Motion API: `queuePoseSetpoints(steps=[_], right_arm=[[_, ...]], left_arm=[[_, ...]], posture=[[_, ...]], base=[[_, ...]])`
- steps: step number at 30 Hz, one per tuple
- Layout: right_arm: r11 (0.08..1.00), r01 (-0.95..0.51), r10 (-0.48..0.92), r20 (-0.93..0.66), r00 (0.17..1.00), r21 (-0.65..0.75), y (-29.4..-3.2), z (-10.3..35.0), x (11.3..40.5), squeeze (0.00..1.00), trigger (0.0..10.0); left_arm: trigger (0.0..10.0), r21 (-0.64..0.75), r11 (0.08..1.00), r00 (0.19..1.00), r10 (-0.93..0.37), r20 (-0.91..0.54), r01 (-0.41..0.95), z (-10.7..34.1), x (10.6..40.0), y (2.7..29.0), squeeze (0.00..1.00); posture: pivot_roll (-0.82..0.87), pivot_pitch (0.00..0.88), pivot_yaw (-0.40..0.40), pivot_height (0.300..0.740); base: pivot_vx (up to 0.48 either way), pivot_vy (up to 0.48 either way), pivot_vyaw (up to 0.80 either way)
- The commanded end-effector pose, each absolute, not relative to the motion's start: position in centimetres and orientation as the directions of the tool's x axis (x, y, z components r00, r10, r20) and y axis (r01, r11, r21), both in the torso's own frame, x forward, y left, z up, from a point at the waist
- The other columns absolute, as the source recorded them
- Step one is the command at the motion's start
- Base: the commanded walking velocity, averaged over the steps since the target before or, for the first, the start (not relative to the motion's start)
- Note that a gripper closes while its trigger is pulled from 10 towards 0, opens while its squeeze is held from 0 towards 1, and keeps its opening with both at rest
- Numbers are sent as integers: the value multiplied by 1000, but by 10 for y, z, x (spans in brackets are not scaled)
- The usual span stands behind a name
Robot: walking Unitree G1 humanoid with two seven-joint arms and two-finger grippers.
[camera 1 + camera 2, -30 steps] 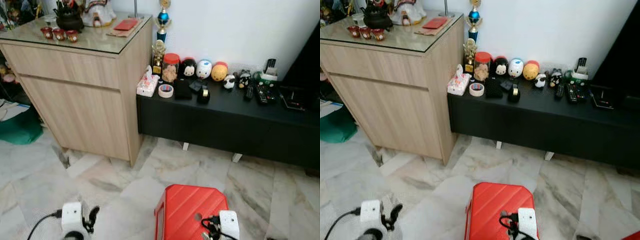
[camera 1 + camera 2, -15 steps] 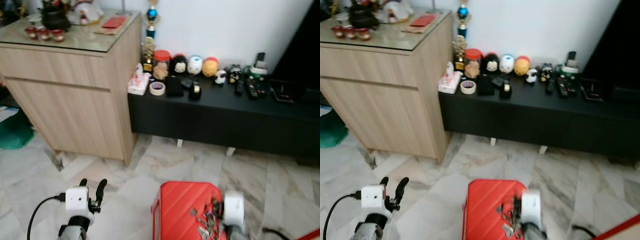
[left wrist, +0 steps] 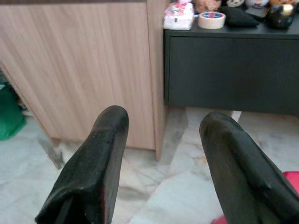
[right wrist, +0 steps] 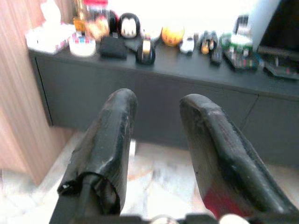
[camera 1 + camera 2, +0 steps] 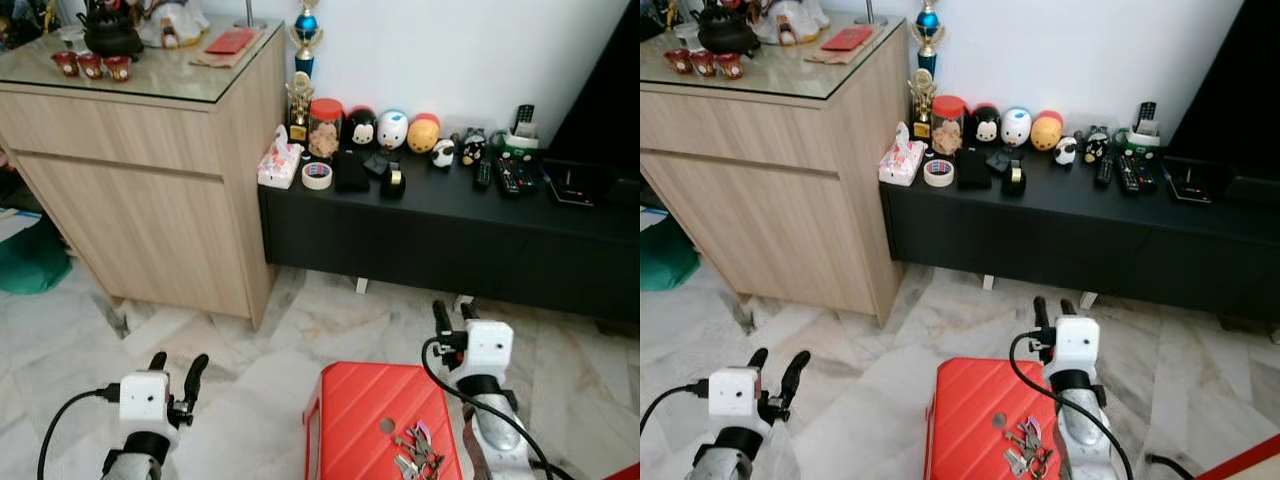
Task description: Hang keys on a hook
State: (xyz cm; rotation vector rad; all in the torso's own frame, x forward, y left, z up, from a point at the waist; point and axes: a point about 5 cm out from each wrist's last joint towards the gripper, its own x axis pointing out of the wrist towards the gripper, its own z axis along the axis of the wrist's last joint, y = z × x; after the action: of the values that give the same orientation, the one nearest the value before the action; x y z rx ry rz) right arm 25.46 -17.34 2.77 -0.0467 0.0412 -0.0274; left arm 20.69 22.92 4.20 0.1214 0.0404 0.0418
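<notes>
Domestic living room. Marble-tiled floor. Low black media console against a white wall, its top carrying cartoon figurines, remote controls and a trophy at its left end. Adjoining wooden sideboard bears a teapot and cups.

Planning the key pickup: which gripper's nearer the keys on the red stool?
Right. The right gripper hovers just beyond the keys; the left gripper is far off across the floor.

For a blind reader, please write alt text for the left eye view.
A bunch of keys lies on a red stool, between the open left claw and open right claw. Behind stand a wooden cabinet and a low black console with toys.
</notes>
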Motion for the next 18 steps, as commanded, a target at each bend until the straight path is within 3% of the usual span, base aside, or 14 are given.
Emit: queuePoseSetpoints(steps=[1,11,18], right_arm=[[998,56,-59,-100,993,-29,-175,17,247,0,10000],[989,146,-146,-122,982,-10,-188,20,242,0,10000],[990,138,-137,-123,983,-3,-185,22,251,0,10000]], left_arm=[[10000,129,990,997,60,-57,-52,40,206,231,0],[10000,99,995,1000,18,-22,-15,52,244,216,0],[10000,99,994,999,48,-9,-47,55,250,221,0]], posture=[[60,0,-57,740],[16,0,-23,740],[28,0,-32,740]], base=[[0,0,0],[0,0,0],[0,0,0]])
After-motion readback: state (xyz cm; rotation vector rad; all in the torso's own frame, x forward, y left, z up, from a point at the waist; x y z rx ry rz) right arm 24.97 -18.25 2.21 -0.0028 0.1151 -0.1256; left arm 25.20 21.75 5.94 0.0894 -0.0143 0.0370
